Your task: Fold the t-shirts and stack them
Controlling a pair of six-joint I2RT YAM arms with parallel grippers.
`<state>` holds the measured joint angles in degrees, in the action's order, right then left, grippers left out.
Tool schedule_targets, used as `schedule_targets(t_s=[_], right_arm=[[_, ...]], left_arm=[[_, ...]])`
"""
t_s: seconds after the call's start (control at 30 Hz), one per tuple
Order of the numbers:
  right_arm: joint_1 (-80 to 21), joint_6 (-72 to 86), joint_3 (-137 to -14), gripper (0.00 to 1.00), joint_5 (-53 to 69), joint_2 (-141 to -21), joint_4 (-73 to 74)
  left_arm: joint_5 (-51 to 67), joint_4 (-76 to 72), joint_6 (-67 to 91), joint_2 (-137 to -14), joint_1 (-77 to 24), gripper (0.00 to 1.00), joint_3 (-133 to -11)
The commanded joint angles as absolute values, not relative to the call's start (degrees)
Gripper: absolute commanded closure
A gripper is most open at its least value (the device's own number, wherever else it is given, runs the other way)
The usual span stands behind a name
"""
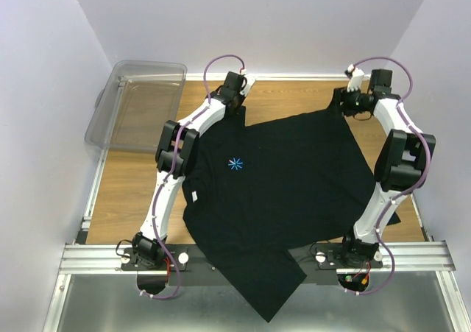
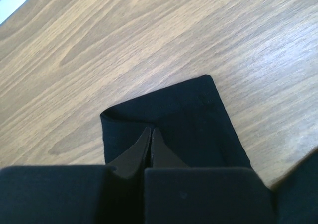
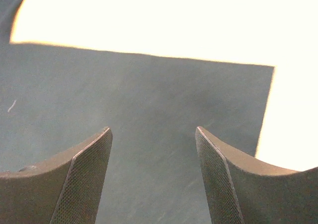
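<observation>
Left gripper (image 2: 151,143): I pinch the shirt (image 1: 287,177) sleeve tight.
Right gripper (image 3: 154,177): I gape, empty.
Done: nothing folded or stacked.

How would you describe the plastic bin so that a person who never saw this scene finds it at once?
Start from the wooden table. At its far left corner the bin sits, reaching past the table's left edge. Unlike the black t-shirt spread across the middle, it is a clear, rigid box with rounded corners, and you can see the wood through it.
</observation>
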<state>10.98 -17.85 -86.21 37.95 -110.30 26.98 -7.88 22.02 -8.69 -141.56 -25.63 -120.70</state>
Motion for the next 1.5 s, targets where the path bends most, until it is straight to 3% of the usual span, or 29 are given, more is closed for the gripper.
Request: schedule_targets(t_s=[0.0, 0.27, 0.83, 1.0, 1.3, 1.47], right_arm=[[11.6, -8.02, -95.61, 0.25, 27.26, -117.67, 22.5], [11.51, 2.37, -112.57, 0.33, 19.43, -134.19, 22.5], [11.6, -2.11, -116.8, 0.36, 16.6, -142.82, 24.08], [11.6, -2.98, -114.79, 0.49, 20.47, -142.12, 24.96], [11.6, -5.53, -110.48, 0.61, 20.39, -138.78, 25.4], [11.6, -5.45, -111.35, 0.85, 19.42, -139.83, 25.4]], left_arm=[[-6.33, 19.43, -7.38, -133.34, -25.49, 1.0, -117.6], [-5.1, 18.37, -6.42, -130.08, -24.87, 1.0, -114.08], [-3.08, 19.16, -5.36, -130.34, -24.17, 1.0, -115.49], [-2.64, 19.16, -4.75, -129.9, -23.64, 1.0, -115.23], [-1.41, 19.25, -3.69, -129.82, -23.03, 1.0, -115.84], [-0.35, 19.25, -2.81, -129.64, -22.94, 1.0, -116.28]])
